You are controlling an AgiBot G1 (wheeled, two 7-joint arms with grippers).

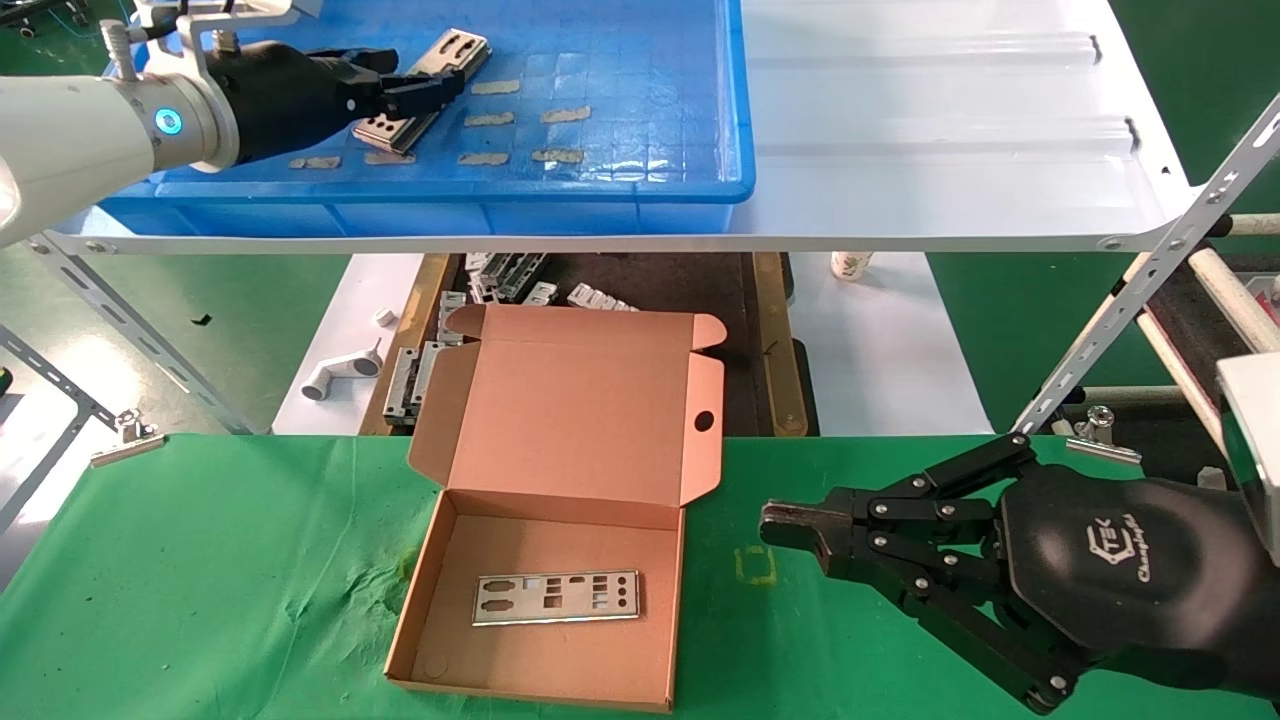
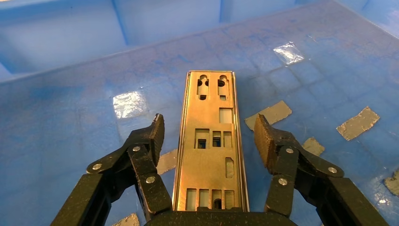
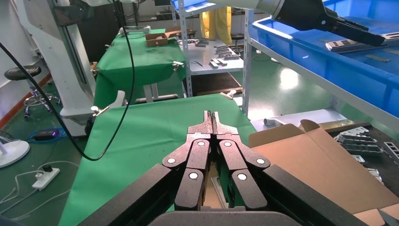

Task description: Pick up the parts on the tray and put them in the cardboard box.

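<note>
Large shallow blue plastic tray on white shelf | open brown cardboard box on green cloth, holding one flat silver punched plate | left gripper over tray, jaws spread either side of second silver plate, not gripping | right gripper clenched, empty, beside box
</note>
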